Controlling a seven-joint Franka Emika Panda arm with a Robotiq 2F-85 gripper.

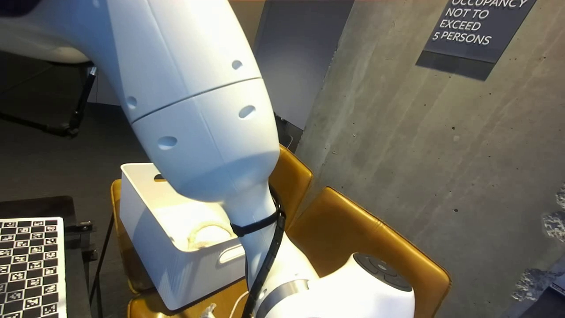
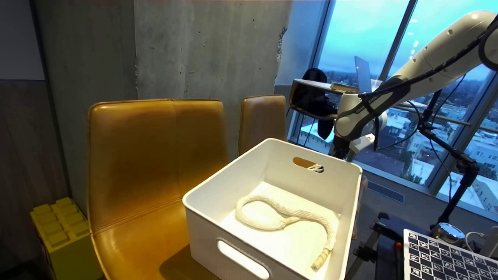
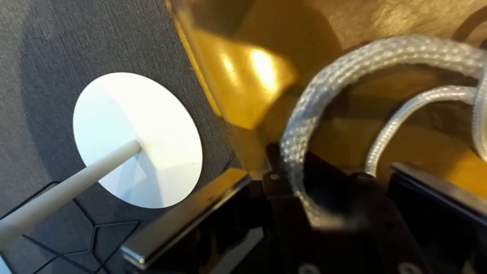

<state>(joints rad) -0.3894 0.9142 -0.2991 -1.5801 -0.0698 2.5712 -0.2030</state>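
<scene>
- Bare grey concrete wall [image 1: 419,154] closes off the background; mustard-tan leather chairs [image 1: 371,234] stand in front of it.
- Container: white rectangular plastic bin [image 2: 206,233], with rounded corners and slot handles, stands on the chair seating in both exterior views.
- Contents: cream-white braided rope [image 2: 303,214] lies on the bin floor, one part curled into a loop, the tail running along a long wall.
- Tool position: black gripper [image 3: 319,177], carried by the white robot arm [image 2: 428,58], sits outside the bin, just beyond one end rim. It is low over a glossy leather seat [image 3: 243,110], near the seat's edge.
- Workpiece: silver-white braided rope [image 3: 323,89] arches over the seat and runs down to the jaws. Beside it, within the arch, curves a thinner-looking white cord [image 3: 451,93]; whether both are one piece cannot be told.
- Jaw state: cannot be determined. Dark parts and blur hide the contact; the silver-white rope may be pinched or may only pass across the jaws.
- Beyond the seat edge: white round base plate [image 3: 159,118] with a pole, on dark grey carpet [image 3: 125,45].
- Status, by judgement: one rope is already inside the bin. Pick-up of the silver-white rope appears to be at the contact stage; a secure grip is unconfirmed, and this rope is not yet in the bin.
</scene>
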